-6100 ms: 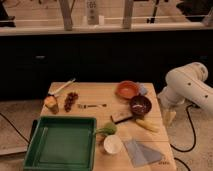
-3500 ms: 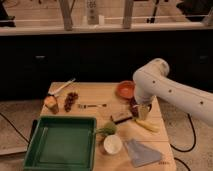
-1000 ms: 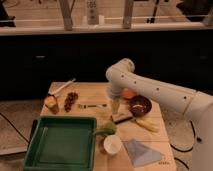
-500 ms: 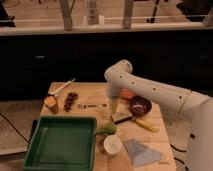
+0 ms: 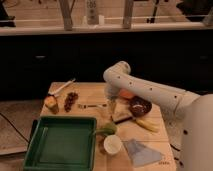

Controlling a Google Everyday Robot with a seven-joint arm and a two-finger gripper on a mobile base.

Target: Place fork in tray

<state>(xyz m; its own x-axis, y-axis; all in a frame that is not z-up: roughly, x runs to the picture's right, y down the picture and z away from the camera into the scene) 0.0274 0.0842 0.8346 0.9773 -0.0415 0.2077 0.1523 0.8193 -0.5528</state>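
The fork (image 5: 90,106), small and silver, lies flat on the wooden table (image 5: 90,90) just behind the tray's far rim. The tray (image 5: 35,145) is a large green rectangle at the front left, with nothing in it. My white arm reaches in from the right and bends down over the middle of the table. My gripper (image 5: 111,103) hangs just to the right of the fork's end, a little above the table. It stands open and I see nothing in it.
An orange bowl (image 5: 128,94) and a dark bowl (image 5: 140,106) sit behind the arm. A green fruit (image 5: 107,129), a white cup (image 5: 112,144), a banana (image 5: 148,124) and a grey cloth (image 5: 142,153) lie front right. A pale-handled utensil (image 5: 62,88), dark grapes (image 5: 71,100) and an orange item (image 5: 51,103) are at the left.
The arm has swung in from the table's right side to the middle. Over the last second the gripper has edged left and down towards the fork. The fork has not moved.
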